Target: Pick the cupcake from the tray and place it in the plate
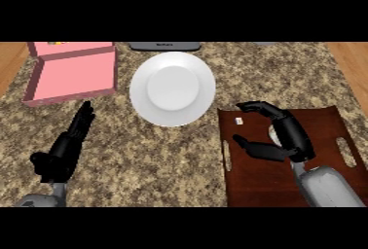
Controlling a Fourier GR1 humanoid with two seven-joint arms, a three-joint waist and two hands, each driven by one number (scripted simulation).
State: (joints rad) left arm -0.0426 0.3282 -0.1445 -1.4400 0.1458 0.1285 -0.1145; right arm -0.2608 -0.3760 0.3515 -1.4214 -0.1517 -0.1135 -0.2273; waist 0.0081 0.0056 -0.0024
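A dark brown tray (pixel 251 185) lies on the counter at the right. My right hand (pixel 287 133) hovers over its far half, fingers arched and thumb spread apart from them, with bare tray showing in the gap. Of the cupcake (pixel 272 132) only a pale sliver shows beside the palm; the hand hides the rest. The white round plate (pixel 173 87) sits empty to the upper left of the tray, close to its far-left corner. My left hand (pixel 68 143) rests at the left with straight fingers, holding nothing.
A pink open box (pixel 72 73) stands at the far left, next to the plate. A dark flat object (pixel 164 45) lies at the counter's far edge behind the plate. A small pale speck (pixel 239 120) lies on the tray near my right fingertips. Wooden floor borders both sides.
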